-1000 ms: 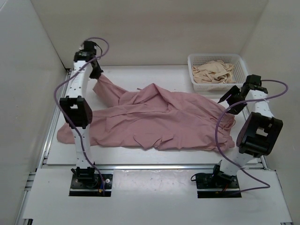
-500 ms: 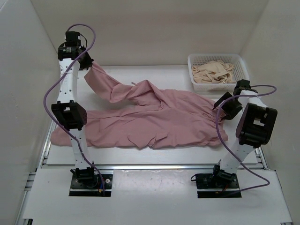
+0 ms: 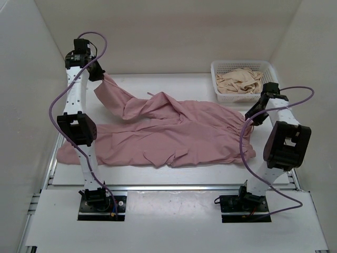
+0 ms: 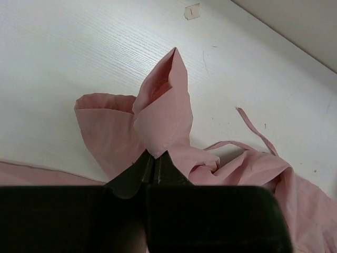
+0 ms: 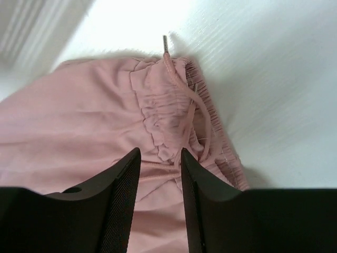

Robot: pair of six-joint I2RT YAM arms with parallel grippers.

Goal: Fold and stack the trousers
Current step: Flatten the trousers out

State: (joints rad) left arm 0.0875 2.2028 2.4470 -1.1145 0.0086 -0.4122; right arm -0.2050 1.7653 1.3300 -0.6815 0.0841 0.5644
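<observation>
Trousers pinched by left hand; table sticker illegible.

Plain dusty-pink trousers, white basket, beige cloth.

White table carries pink trousers spread across middle; white basket at far right corner.

Table: white top, fine wood grain, a few faint specks. Small square label stuck near where the top meets a wall. Back wall, left wall and right wall: plain cream panels closing in three edges. Metal rail along the near edge; second rail up the left edge. Flat white board in front. Light even and soft, shadows faint.
</observation>
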